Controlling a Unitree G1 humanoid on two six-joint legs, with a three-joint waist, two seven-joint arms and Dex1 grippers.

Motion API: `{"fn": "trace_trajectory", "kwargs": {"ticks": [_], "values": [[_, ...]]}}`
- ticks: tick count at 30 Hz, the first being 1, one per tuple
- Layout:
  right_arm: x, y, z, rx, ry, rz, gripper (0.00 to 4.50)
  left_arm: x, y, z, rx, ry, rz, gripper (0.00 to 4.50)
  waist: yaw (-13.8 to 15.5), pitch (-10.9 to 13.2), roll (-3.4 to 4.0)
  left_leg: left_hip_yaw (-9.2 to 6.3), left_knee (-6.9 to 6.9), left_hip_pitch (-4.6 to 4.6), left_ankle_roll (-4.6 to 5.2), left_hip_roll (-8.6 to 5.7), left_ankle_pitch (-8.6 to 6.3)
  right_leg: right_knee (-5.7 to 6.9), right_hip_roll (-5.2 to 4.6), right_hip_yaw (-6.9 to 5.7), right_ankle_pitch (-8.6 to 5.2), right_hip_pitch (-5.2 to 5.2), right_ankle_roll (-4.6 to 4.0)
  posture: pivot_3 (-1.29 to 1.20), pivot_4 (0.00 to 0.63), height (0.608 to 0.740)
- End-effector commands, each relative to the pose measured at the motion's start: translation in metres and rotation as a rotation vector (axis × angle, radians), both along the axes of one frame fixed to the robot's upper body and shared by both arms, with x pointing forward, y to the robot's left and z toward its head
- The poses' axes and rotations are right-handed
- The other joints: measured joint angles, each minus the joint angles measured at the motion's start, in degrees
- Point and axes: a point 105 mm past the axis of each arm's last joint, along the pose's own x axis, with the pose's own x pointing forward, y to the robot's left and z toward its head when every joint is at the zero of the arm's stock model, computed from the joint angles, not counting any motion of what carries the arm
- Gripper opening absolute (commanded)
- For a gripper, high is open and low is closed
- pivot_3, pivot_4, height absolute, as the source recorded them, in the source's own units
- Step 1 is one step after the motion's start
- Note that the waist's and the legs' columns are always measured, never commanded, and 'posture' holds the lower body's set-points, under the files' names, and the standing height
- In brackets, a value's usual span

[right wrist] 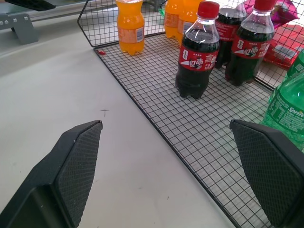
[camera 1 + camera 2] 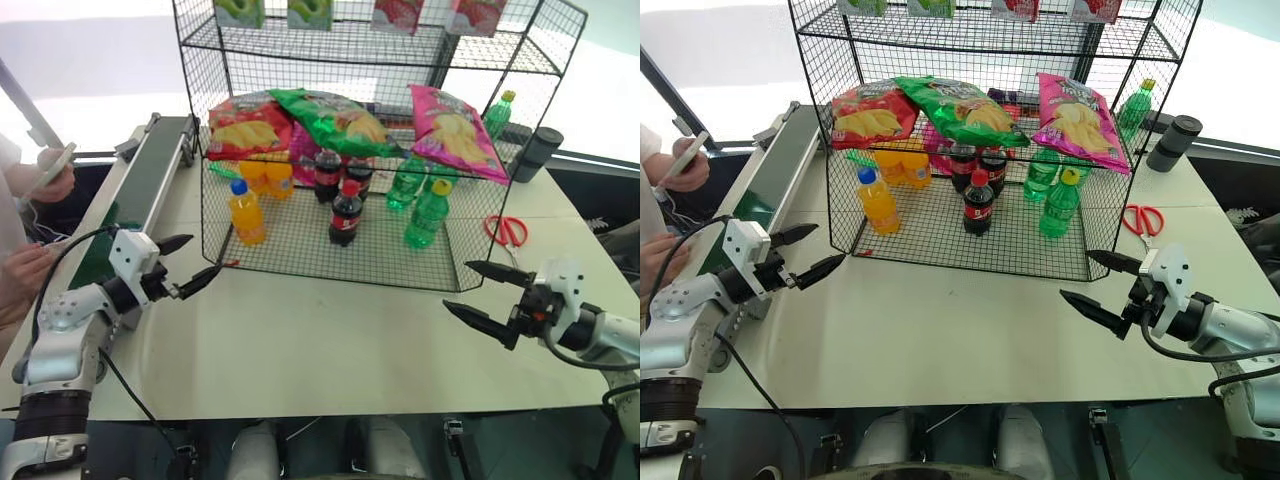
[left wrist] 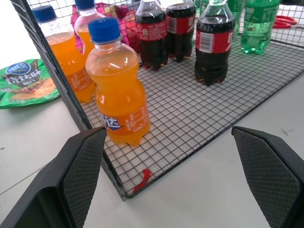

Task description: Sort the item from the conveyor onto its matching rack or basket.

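Both pincers released, empty — left pincer (image 2: 193,268) and right pincer (image 2: 487,294) hover over the tabletop (image 2: 330,340) before the rack (image 2: 380,160). Magenta chip bag (image 2: 455,130) already lies on the rack's middle tier; conveyor (image 2: 150,175) looks bare. Placement seems done — next, probably await another item.

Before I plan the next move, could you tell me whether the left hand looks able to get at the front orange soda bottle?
Probably yes: only the rack's open front lies between the open left hand and the orange soda bottle.
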Motion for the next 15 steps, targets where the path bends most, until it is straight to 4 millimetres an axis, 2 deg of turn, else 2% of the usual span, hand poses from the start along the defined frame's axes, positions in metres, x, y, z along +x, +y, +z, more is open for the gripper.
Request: {"fn": "trace_trajectory", "kwargs": {"ticks": [1, 5, 15], "values": [[0.002, -0.002, 0.013, -0.013, -0.062, -0.005, 4.48, -0.001, -0.003, 0.013, -0.014, -0.039, -0.041, 4.5, 0.02, 0.0, 0.0, 0.0, 0.0, 0.0, 0.0, 0.0, 0.0, 0.0, 0.0, 0.0, 0.0, 0.0, 0.0, 0.0, 0.15, 0.726], [0.004, 0.001, 0.012, -0.015, -0.062, 0.01, 4.48, -0.003, 0.001, 0.016, -0.026, -0.047, -0.037, 4.5, 0.02, 0.0, 0.0, 0.0, 0.0, 0.0, 0.0, 0.0, 0.0, 0.0, 0.0, 0.0, 0.0, 0.0, 0.0, 0.0, 0.15, 0.726], [0.005, 0.001, 0.01, -0.02, -0.048, 0.03, 4.48, -0.021, 0.012, 0.007, -0.032, -0.008, -0.014, 4.5, 0.06, 0.0, 0.0, -0.01, 0.0, 0.0, -0.01, 0.01, 0.0, 0.0, 0.0, 0.0, 0.0, 0.0, 0.0, 0.0, 0.15, 0.726]]}}
